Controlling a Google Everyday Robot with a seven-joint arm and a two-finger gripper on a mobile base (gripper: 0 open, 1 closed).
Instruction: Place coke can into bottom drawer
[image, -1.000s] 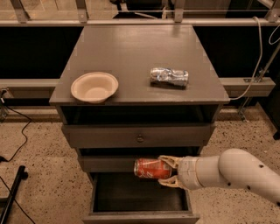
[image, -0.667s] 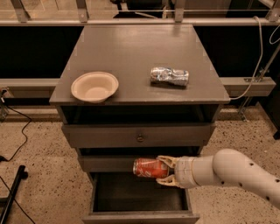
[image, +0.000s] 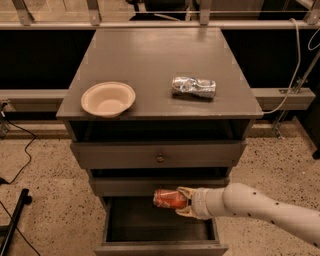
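Observation:
The coke can (image: 168, 198) is red with silver ends and lies on its side in my gripper (image: 182, 201). The gripper is shut on the can and holds it over the open bottom drawer (image: 157, 226), just below the front of the middle drawer (image: 150, 185). The bottom drawer is pulled out, with a dark interior showing. My white arm (image: 260, 207) reaches in from the lower right.
A beige bowl (image: 108, 98) and a crushed silver can (image: 194, 87) sit on the grey cabinet top (image: 155, 55). The upper drawer (image: 159, 155) with a round knob is partly open. A black stand leg (image: 12, 220) and cables lie on the floor at left.
The gripper and the coke can have shifted slightly left and down over the open bottom drawer. The arm has straightened a little.

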